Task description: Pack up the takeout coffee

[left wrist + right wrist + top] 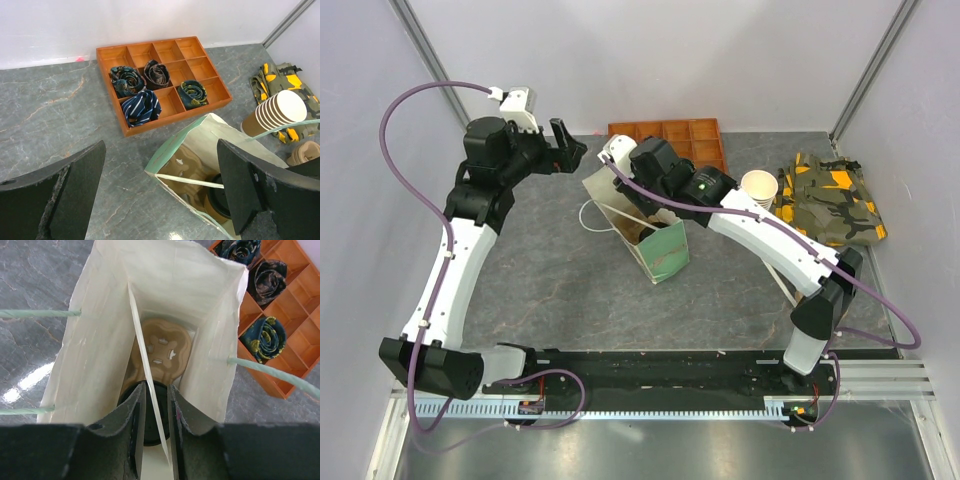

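Note:
A green paper bag (660,250) stands open mid-table, also seen in the left wrist view (175,145) and the right wrist view (100,340). The takeout coffee (219,197), tan with a black lid, sits inside it beside a brown pulp tray (192,167). From above, its lid (163,420) shows under my fingers, next to the tray (162,347). My right gripper (157,386) hovers at the bag's mouth (620,172). Its jaws are a narrow gap apart and hold nothing, and a cream paper strip runs between them. My left gripper (161,145) is wide open and empty, left of the bag (563,140).
An orange compartment tray (670,135) holding rolled ties (142,107) lies behind the bag. A stack of lidless paper cups (758,187) stands to the right of the bag (277,112). A camouflage cloth (830,200) lies at the far right. Walls close off the back and sides.

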`<state>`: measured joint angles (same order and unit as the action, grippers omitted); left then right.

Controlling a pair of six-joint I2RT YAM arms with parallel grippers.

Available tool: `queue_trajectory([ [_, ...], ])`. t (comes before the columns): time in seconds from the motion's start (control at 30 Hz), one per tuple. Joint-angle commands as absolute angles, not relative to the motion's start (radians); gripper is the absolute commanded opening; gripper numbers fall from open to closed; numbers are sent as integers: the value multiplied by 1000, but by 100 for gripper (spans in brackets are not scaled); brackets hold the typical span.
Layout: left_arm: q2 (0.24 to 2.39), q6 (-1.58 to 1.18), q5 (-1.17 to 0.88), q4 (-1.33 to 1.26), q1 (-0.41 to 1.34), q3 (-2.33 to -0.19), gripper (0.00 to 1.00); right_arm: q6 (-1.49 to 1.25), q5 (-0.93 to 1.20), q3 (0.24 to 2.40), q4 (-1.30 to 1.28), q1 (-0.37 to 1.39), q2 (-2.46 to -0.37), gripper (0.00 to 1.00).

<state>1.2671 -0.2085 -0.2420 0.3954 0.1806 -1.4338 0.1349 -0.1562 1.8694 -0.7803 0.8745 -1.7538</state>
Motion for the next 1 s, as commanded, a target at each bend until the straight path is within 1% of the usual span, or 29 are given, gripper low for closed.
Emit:
queue_trajectory([
  [0.0,1273,-183,-261,390,175,-1483,100,115,-143,1943,-779,877,-1749,31],
  [0.2,1296,-204,-278,434,167,-1528,100,101,-65,2043,-767,877,-1732,31],
  [0.4,1367,-215,-316,540,137,-1653,100,71,-28,2158,-735,858,-1721,33],
  [0.43,1379,-212,-327,566,129,-1707,100,61,-25,2170,-724,848,-1718,34],
  [0.5,1426,-206,-369,636,97,-1765,100,15,-12,2203,-713,804,-1712,39],
  [0.57,1459,-198,-399,679,60,-1847,100,-29,-3,2221,-695,763,-1695,42],
  [0.67,1506,-180,-459,758,6,-1934,100,-58,-5,2223,-684,663,-1663,51],
  [0.7,1517,-175,-475,773,3,-1951,100,-78,-6,2217,-686,602,-1654,58],
  [0.73,1535,-157,-483,813,-27,-1986,100,-84,-11,2207,-686,574,-1640,62],
  [0.77,1546,-146,-492,831,-53,-2002,100,-90,-12,2171,-686,548,-1611,66],
  [0.8,1558,-138,-518,853,-70,-2020,100,-92,-26,2146,-687,505,-1594,73],
  [0.83,1587,-123,-540,879,-87,-2052,100,-94,-41,2111,-687,489,-1574,77],
  [0.87,1598,-120,-560,923,-125,-2069,100,-100,-44,2032,-687,470,-1524,80],
  [0.9,1612,-115,-602,948,-146,-2080,100,-106,-44,1988,-687,425,-1499,87],
  [0.97,1653,-100,-635,1015,-191,-2106,100,-117,-37,1874,-696,381,-1429,93],
])
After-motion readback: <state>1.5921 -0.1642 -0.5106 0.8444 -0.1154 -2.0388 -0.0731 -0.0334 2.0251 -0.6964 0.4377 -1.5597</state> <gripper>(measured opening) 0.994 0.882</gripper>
